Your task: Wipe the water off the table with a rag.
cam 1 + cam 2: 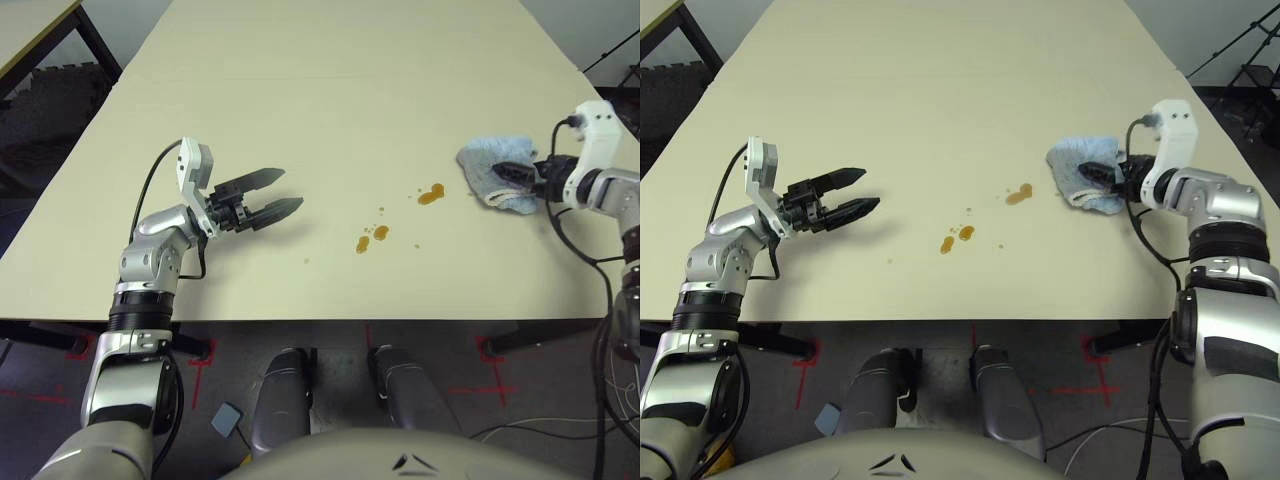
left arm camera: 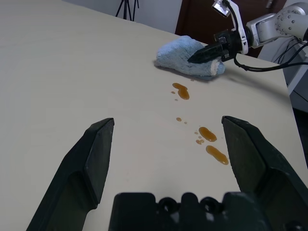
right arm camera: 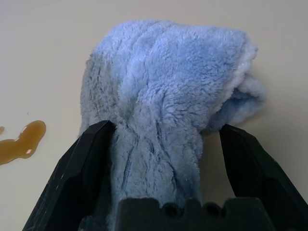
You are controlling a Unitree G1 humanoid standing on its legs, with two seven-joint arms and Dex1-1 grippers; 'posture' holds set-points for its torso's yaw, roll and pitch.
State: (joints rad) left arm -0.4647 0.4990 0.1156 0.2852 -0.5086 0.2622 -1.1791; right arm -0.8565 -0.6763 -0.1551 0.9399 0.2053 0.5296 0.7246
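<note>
The rag [image 3: 159, 72] lies on the table [image 1: 300, 100], at the robot's right side, in a soft and bunched heap. Its long axis goes roughly along the fingers of the right gripper [image 3: 168, 126]: the narrower part is between these fingers, near the gripper's base, and the wider, rounded part goes out past the fingertips, pointing away from the gripper, toward the robot's left. On one side of this wide part, a small fold with a whitish hem [image 3: 243, 70] turns outward. The right gripper has its two fingers wide apart, and they do not squeeze the rag from both sides. One finger lies against the cloth, partly sunk at its edge; along the other finger there is a gap where the tabletop can be seen. At the tip of this second finger the fold comes very near, and I cannot tell if they touch. The left gripper [image 1: 293, 186] is also widely open, with nothing in hold, above the table at the robot's left side, its fingers pointing toward the robot's right. The water [image 1: 431, 195] lies between the two grippers, as amber blots with small drops around them; one elongated blot is near the rag, and two others are farther from it, closer to the robot.
</note>
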